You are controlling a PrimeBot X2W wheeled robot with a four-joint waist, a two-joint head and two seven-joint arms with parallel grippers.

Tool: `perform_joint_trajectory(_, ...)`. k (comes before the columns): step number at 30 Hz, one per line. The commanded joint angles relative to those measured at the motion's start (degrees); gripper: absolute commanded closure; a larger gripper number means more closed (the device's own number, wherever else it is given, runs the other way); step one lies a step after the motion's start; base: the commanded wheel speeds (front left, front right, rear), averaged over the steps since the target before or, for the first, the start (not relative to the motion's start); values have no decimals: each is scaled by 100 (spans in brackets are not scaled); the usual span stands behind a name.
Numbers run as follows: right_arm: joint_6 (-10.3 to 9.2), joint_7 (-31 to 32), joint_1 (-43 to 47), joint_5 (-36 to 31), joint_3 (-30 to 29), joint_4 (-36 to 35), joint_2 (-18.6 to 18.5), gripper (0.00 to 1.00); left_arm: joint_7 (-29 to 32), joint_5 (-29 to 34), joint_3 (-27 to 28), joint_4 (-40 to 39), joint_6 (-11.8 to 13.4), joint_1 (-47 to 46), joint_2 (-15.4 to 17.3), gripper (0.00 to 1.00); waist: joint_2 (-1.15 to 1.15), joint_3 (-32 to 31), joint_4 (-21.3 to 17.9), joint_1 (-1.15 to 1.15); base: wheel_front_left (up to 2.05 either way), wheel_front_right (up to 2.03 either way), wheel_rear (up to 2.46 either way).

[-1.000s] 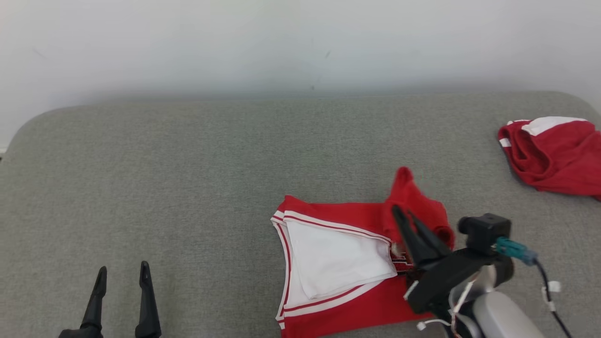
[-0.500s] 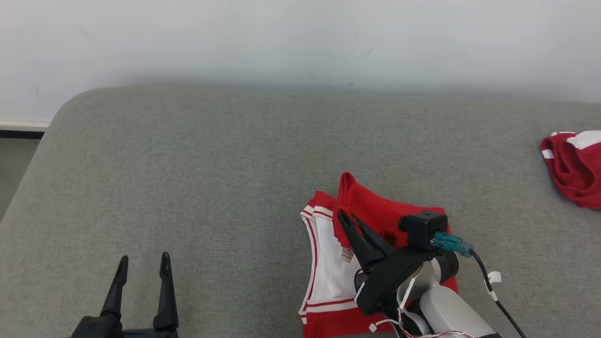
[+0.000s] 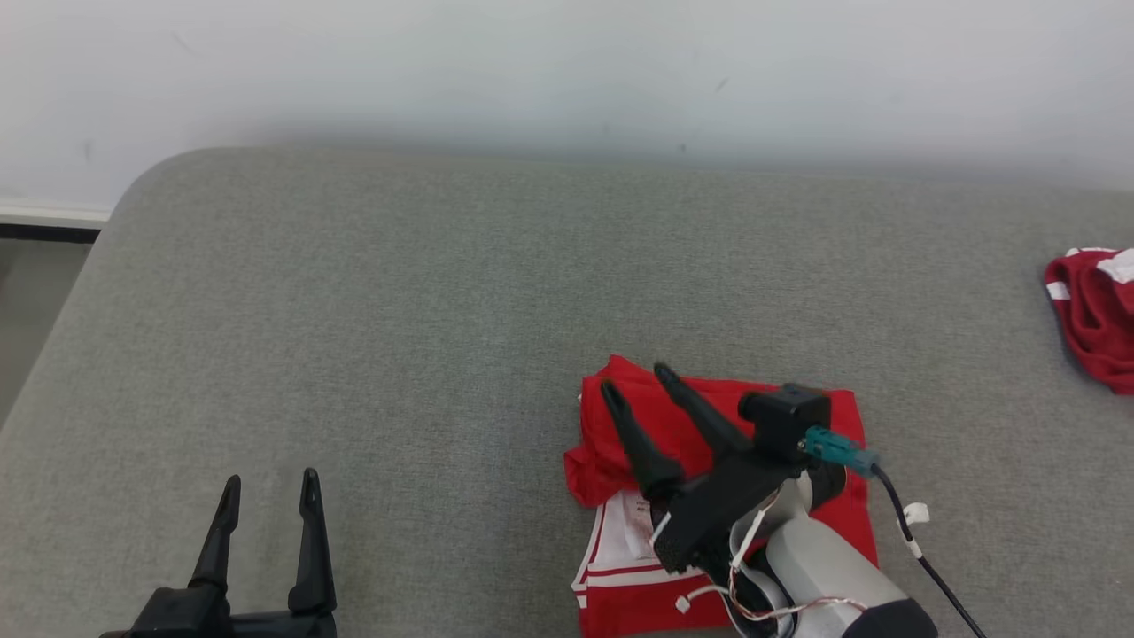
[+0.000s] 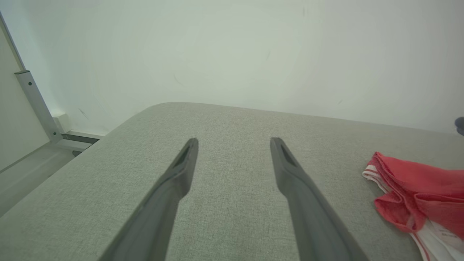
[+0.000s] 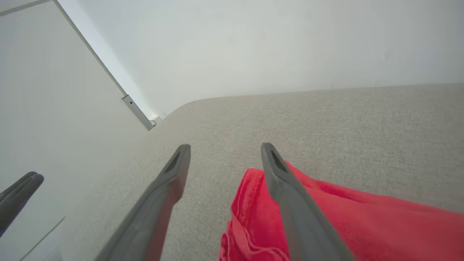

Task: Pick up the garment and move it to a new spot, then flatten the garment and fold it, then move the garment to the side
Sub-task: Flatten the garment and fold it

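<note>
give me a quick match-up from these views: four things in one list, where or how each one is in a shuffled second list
Column A
1. left gripper
2. right gripper
3. folded red and white garment
4. second red garment

Column B
a. crumpled at the right edge of the head view
b. open, over bare grey cushion
c. open, over the folded red and white garment
d. lying near the cushion's front edge, right of middle

Pairs: 1-b, 2-c, 3-d, 4-a
</note>
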Motion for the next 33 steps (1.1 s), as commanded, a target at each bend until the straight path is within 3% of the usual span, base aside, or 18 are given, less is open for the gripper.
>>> perform_joint_trajectory(1, -13, -96, -63, 56, 16, -76, -7, 0, -17, -8, 8, 12, 16, -25, -10, 0, 0, -34, -65, 0, 0, 0, 0)
perform_joint_trajectory(7, -13, -443, -109, -5, -349, -539, -427, 0, -18, 22, 68, 10, 17, 20, -10, 0, 0, -128, -234, 0, 0, 0, 0)
perform_joint_trajectory(17, -13, -630, 704, -274, -1498, -1330, -1072, 0, -18, 141, 215, -143, 26, 160, -10, 0, 0, -223, -474, 0, 0, 0, 0)
perform_joint_trajectory(25, -13, -602, 1623, -450, -2037, -2031, -1074, 0, -18, 229, 358, -255, 35, 241, -6, 0, 0, -266, -718, 0, 0, 0, 0)
perform_joint_trajectory(33, -13, -646, 2421, -784, -2374, -2558, -756, 0, -18, 362, 440, -397, 36, 456, 44, 0, 0, -365, -971, 0, 0, 0, 0)
